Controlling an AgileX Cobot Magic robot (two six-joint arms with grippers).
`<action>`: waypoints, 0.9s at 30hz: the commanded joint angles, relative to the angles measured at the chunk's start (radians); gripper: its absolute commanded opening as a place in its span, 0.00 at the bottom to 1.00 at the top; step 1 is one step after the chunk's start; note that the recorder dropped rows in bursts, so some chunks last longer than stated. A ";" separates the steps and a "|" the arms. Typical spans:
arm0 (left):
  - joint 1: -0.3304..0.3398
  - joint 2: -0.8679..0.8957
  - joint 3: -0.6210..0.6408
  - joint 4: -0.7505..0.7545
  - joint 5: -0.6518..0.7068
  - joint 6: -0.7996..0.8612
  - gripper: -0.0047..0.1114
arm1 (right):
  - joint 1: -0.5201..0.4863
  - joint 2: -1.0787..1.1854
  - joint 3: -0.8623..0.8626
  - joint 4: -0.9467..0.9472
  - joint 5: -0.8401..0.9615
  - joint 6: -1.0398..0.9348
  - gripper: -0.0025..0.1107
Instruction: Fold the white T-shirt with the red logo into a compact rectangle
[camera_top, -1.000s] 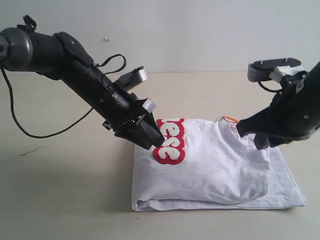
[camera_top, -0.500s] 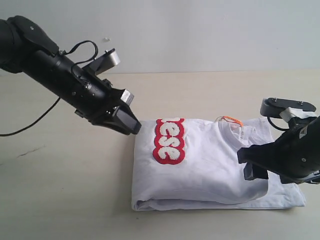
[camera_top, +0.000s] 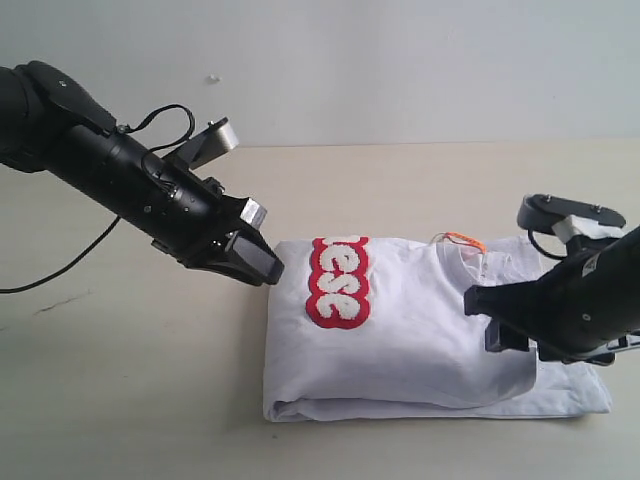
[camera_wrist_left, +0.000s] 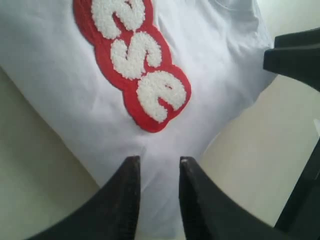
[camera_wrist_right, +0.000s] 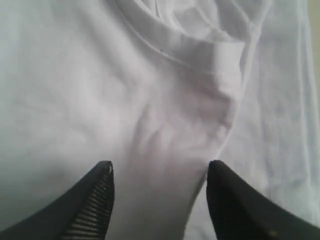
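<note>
White T-shirt (camera_top: 420, 340) lies mid-table, already folded into a thick, roughly rectangular packet. A lower layer sticks out past the top layer on the right side. Red logo (camera_top: 338, 282) faces up near the packet's left edge. Ribbed collar and orange neck tag (camera_top: 460, 240) are at the far edge.

Left gripper (camera_top: 268, 270) hangs just above the left edge beside the logo. Its fingers (camera_wrist_left: 122, 200) are a little parted, with nothing between them. Right gripper (camera_top: 485, 320) hovers over the right part near the collar. Its fingers (camera_wrist_right: 95, 200) are spread wide over wrinkled cloth and grasp nothing. Beige table (camera_top: 130, 400) is underneath.

Step looks like regrasping for a last fold or tidy-up. To do it well:
- pinch all the layers at each edge, not just the top sheet
- lift both sides together
- bring the protruding layer in line
- smooth the creases by the collar

Writing: fuzzy white letters "ese" are legible, and the rest of the word is hidden by the fold. The tag is too small to read.
</note>
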 joint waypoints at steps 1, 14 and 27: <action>-0.002 -0.006 0.005 -0.018 0.002 0.013 0.29 | -0.006 0.079 0.003 -0.008 0.001 -0.011 0.49; -0.021 -0.006 0.005 -0.020 -0.005 0.036 0.29 | -0.006 0.129 0.003 -0.486 0.054 0.349 0.02; -0.028 -0.006 0.005 -0.021 -0.013 0.041 0.29 | -0.006 -0.095 0.003 -0.508 0.003 0.356 0.02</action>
